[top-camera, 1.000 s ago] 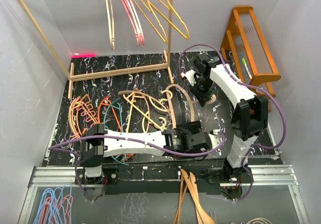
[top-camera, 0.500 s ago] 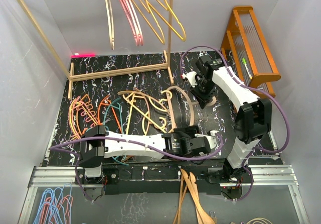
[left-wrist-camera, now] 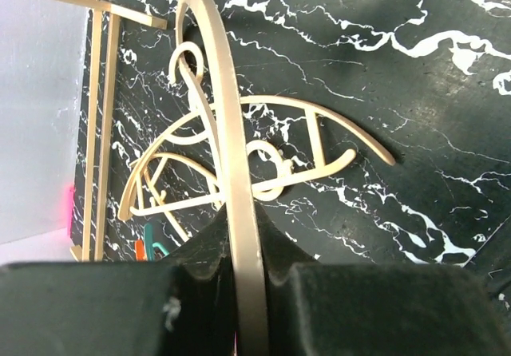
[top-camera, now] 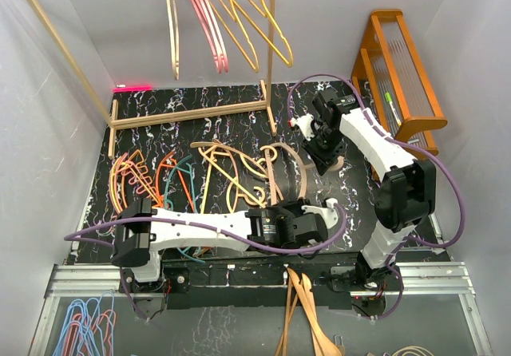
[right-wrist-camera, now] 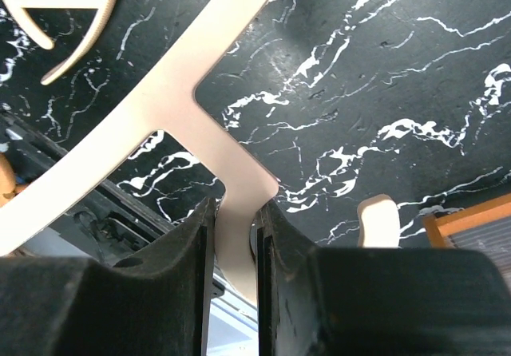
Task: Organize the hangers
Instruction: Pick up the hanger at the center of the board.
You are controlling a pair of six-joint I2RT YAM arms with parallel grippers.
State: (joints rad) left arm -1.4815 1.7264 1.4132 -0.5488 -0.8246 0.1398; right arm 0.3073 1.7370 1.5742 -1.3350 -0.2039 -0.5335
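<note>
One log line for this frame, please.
left pincer: shut on tan hanger, on its arm | right pincer: shut on same hanger, at its neck | loose hangers: on black tabletop

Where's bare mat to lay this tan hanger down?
There are two patches. One is the strip of mat between the rack's floor rail and the hanger pile. The other is the stretch right of the tan hanger, toward the orange stand. The left-centre is crowded with tangled hangers.
</note>
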